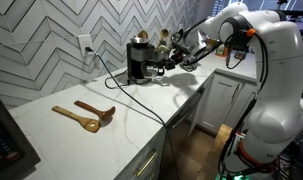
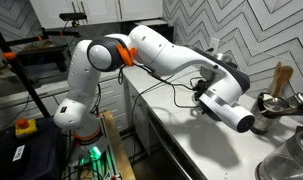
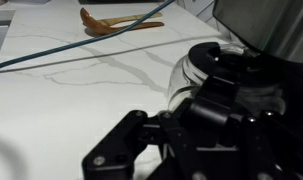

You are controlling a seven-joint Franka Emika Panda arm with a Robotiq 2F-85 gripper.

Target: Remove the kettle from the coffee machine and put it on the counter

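The kettle [image 3: 196,72], a clear-glass carafe with a black rim and lid, fills the middle right of the wrist view. It sits in the black coffee machine [image 3: 266,25], above the white counter [image 3: 81,90]. My gripper [image 3: 213,115] is at its black side handle, and the fingers close in on the handle from both sides. In an exterior view the gripper [image 1: 172,62] reaches the front of the coffee machine [image 1: 139,55], which stands at the back of the counter [image 1: 101,135]. In the other view the gripper [image 2: 200,93] hides both machine and kettle.
Two wooden spoons [image 1: 86,115] lie on the counter, also in the wrist view [image 3: 111,20]. A dark teal power cord [image 1: 121,85] crosses the counter from a wall outlet [image 1: 86,45]. A shiny metal vessel [image 2: 278,102] with wooden utensils stands beyond the gripper.
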